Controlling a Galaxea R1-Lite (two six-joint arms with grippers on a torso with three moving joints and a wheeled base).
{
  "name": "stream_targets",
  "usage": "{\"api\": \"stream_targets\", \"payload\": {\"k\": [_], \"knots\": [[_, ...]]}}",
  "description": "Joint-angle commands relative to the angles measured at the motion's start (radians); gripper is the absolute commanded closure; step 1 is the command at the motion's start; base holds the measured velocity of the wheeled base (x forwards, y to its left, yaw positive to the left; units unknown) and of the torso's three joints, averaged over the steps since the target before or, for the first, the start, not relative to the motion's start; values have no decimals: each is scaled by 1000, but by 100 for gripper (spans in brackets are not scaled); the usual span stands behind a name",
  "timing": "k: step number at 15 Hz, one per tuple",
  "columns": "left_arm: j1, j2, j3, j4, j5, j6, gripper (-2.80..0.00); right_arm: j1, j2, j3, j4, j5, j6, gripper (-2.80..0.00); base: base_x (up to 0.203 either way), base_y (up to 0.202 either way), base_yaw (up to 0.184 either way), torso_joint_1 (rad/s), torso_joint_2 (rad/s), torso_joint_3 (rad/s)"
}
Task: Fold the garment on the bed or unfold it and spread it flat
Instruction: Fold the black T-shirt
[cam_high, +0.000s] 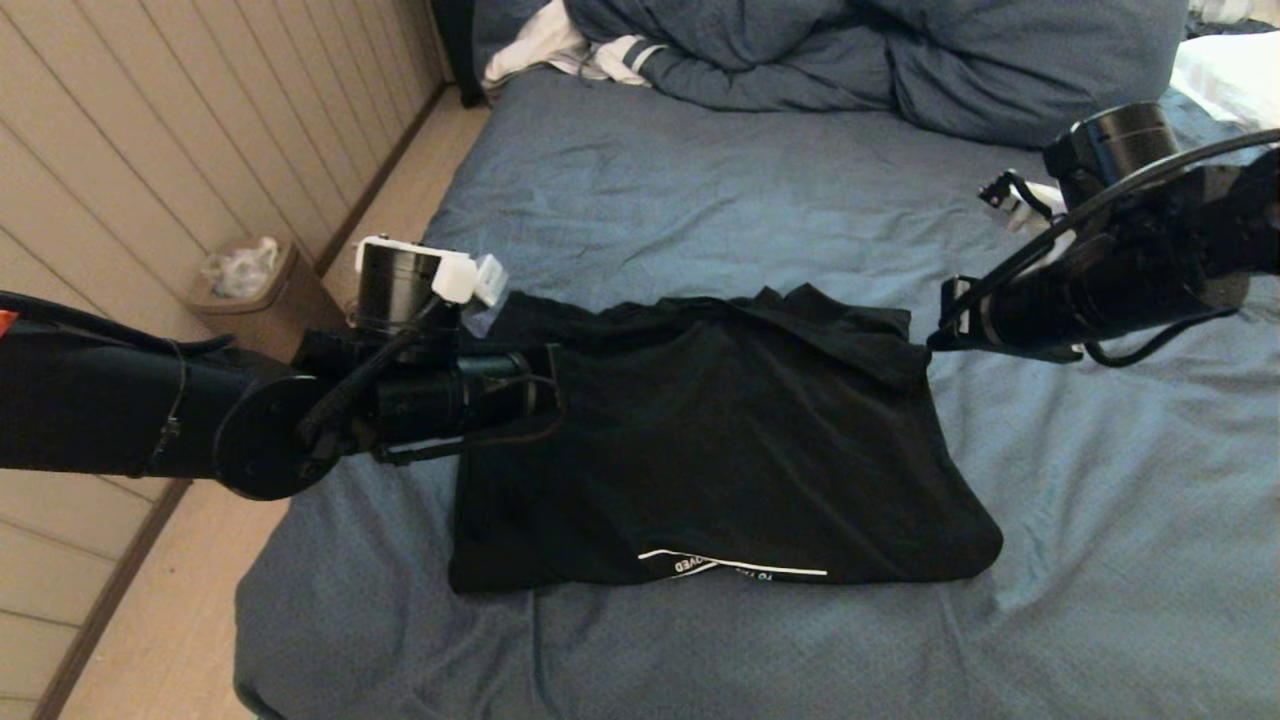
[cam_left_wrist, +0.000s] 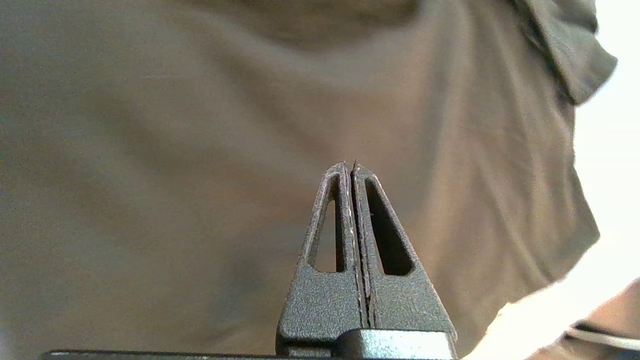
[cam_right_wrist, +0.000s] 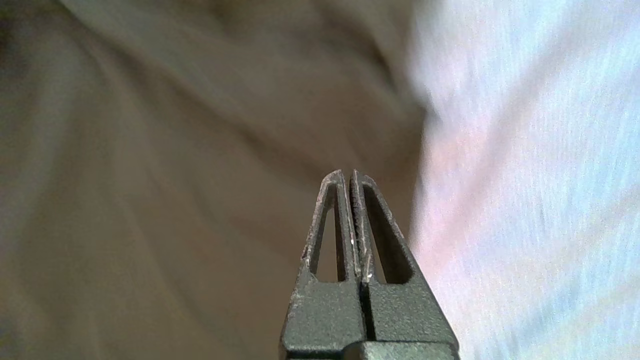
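Observation:
The black garment (cam_high: 720, 440) lies folded into a rough rectangle in the middle of the bed (cam_high: 1100, 500), with a thin white printed line and lettering at its near hem. My left gripper (cam_high: 553, 385) hovers at the garment's left edge, shut, with no cloth between the fingers. In the left wrist view the left gripper (cam_left_wrist: 350, 164) points over dark fabric (cam_left_wrist: 200, 125). My right gripper (cam_high: 935, 340) is at the far right corner, also shut and empty. The right wrist view shows the right gripper (cam_right_wrist: 347, 172) above the garment's edge (cam_right_wrist: 150, 175), with the sheet (cam_right_wrist: 540, 150) beside it.
A bulky blue-grey duvet (cam_high: 880, 50) is heaped at the far end of the bed, with a white striped cloth (cam_high: 580, 50) to its left and a white pillow (cam_high: 1230, 70) at far right. A small bin (cam_high: 250, 290) stands on the floor by the panelled wall.

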Motion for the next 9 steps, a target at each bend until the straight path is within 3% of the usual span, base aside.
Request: {"api": "stream_targets", "payload": {"k": [1, 5, 9], "knots": [[-44, 79, -61, 16, 0, -4, 0, -38, -45, 131, 6, 45, -16, 0, 0, 0, 0, 0, 0, 0], [-52, 117, -106, 34, -1, -4, 0, -29, -29, 265, -51, 103, -27, 0, 0, 0, 0, 0, 0, 0], [-52, 126, -114, 33, -1, -5, 0, -28, 30, 279, -161, 93, -22, 0, 0, 0, 0, 0, 0, 0]]}}
